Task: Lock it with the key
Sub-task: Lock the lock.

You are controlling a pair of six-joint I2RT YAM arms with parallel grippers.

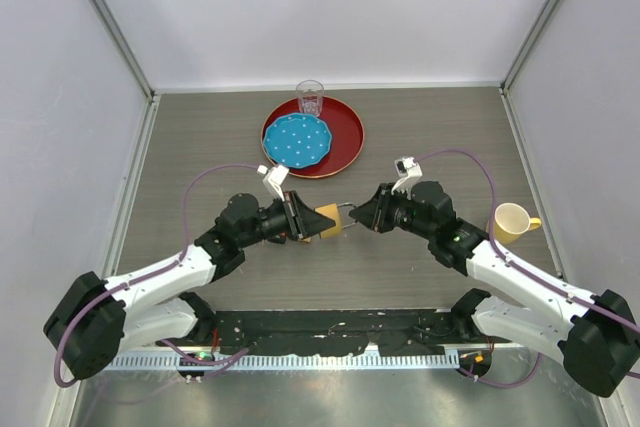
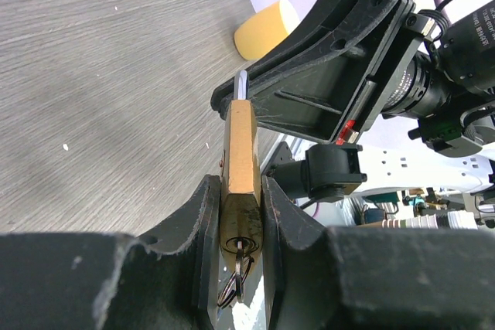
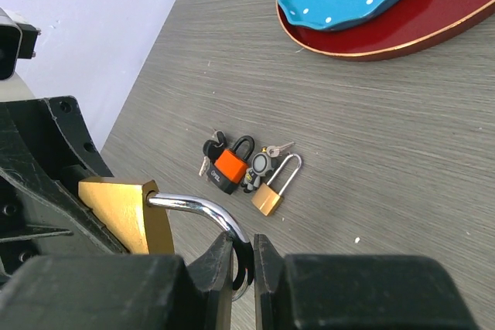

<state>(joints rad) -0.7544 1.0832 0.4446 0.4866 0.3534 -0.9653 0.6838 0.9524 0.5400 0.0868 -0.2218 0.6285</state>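
A brass padlock (image 1: 327, 220) hangs above the table between my two grippers. My left gripper (image 1: 303, 220) is shut on its body; in the left wrist view the body (image 2: 241, 152) sits clamped between the fingers (image 2: 203, 229). A key with a wire ring (image 2: 241, 259) sticks in the keyhole at the body's near end. My right gripper (image 1: 360, 215) is shut on the padlock's silver shackle (image 3: 197, 208). One shackle leg enters the brass body (image 3: 124, 210); the other leg runs back toward it from the bend between the right fingers (image 3: 220, 264).
An orange-and-black padlock with keys (image 3: 229, 168) and a small long-shackle brass padlock (image 3: 271, 195) lie on the table below. A red tray (image 1: 345, 137) at the back holds a blue dotted plate (image 1: 297, 140) and a glass (image 1: 310, 98). A yellow cup (image 1: 512, 220) stands at the right.
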